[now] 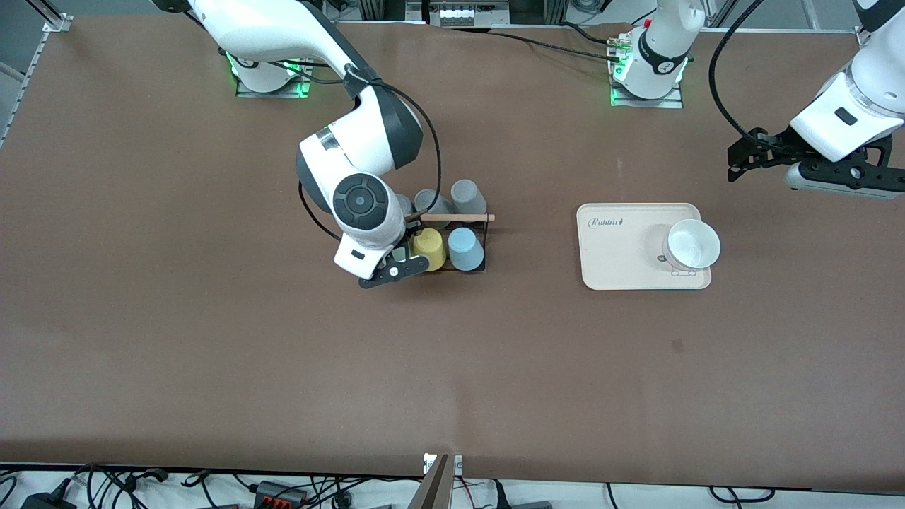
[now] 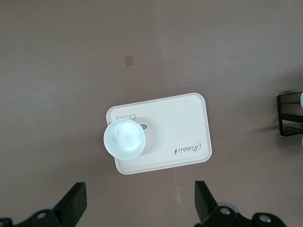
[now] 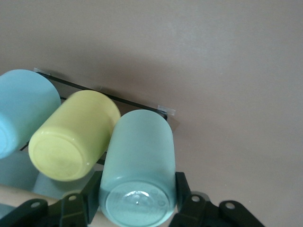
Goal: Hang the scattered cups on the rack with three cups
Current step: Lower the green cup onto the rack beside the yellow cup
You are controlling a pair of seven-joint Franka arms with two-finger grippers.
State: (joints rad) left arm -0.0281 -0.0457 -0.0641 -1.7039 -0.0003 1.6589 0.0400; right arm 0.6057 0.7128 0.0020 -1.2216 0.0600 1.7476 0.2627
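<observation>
The black wire rack [image 1: 486, 244] with its wooden rod stands mid-table. My right gripper [image 1: 396, 264] is at the rack's end nearer the right arm, shut on a mint green cup [image 1: 401, 252], which lies bottom-up beside the yellow cup [image 1: 429, 247]. In the right wrist view its fingers [image 3: 182, 189] press both sides of the mint cup [image 3: 139, 151]. A light blue cup [image 1: 465, 249] hangs beside the yellow one. My left gripper [image 1: 841, 182] waits open and empty, up in the air toward the left arm's end of the table. Its fingers [image 2: 204, 201] stand wide apart.
Three grey cups [image 1: 466, 194] sit on the rack's row farther from the front camera. A cream tray [image 1: 622, 261] lies toward the left arm's end. A pale whitish cup [image 1: 693, 244] stands on it mouth up, also in the left wrist view [image 2: 124, 138].
</observation>
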